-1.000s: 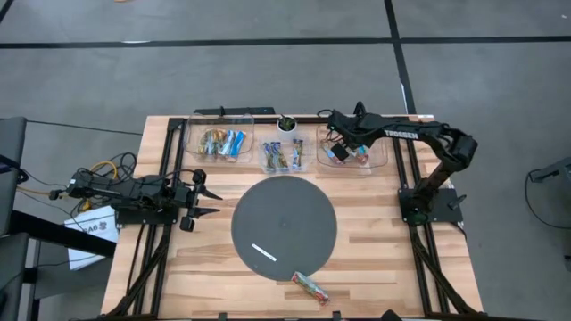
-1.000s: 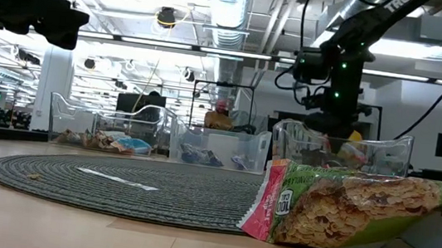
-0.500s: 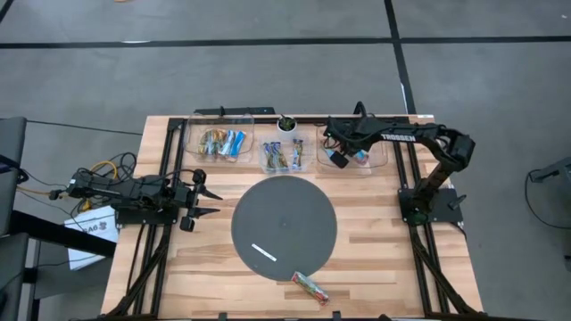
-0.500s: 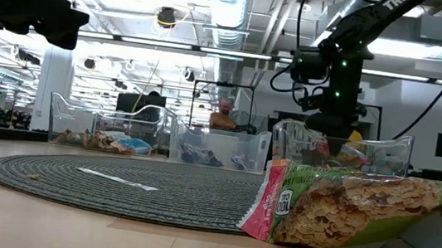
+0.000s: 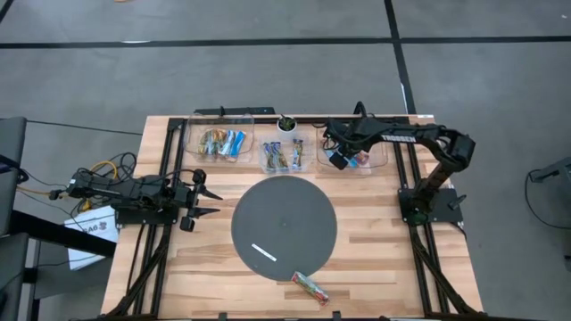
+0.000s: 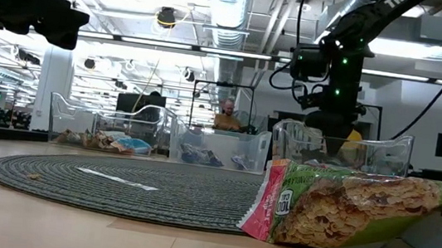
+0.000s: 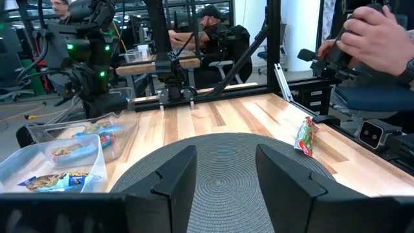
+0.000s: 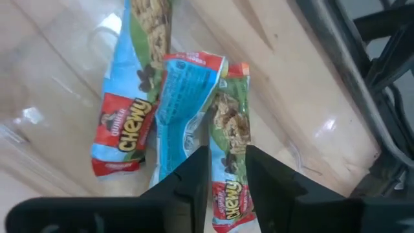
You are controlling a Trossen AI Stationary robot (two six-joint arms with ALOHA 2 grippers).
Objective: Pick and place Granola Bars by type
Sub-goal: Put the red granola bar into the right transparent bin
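The wooden surface (image 5: 375,241) holds three clear bins in a row along its far edge, one round dark mat (image 5: 284,225) in the middle, and two dark arms. The right gripper (image 5: 337,159) hangs over the right bin (image 5: 379,163). Its jaws are a little apart, with nothing between them. Just under and ahead of these jaws, the right wrist view shows three Granola Bars lying side by side on the bin floor: one blue bar (image 8: 123,133) with a red "Chewy" label, one bright blue bar (image 8: 183,107) in the middle, and one green bar (image 8: 229,139) with a red end. The two outer bars touch the middle one. The green bar sits right below the gap of the jaws. The middle bin (image 5: 282,157) holds a few blue bars, and the left bin (image 5: 220,144) holds some tan ones and some blue ones; they are too small to count. One more green and red bar (image 5: 310,286) lies alone on the wood at the near edge, far from both sets of jaws. One thin white strip (image 5: 264,253) lies on the mat. The left gripper (image 5: 203,201) waits at the left side, well above the wood, with its jaws partly open and nothing in them; the mat lies just ahead of them. In the left wrist view, a person's hand (image 7: 375,39) shows past the edge of the surface.
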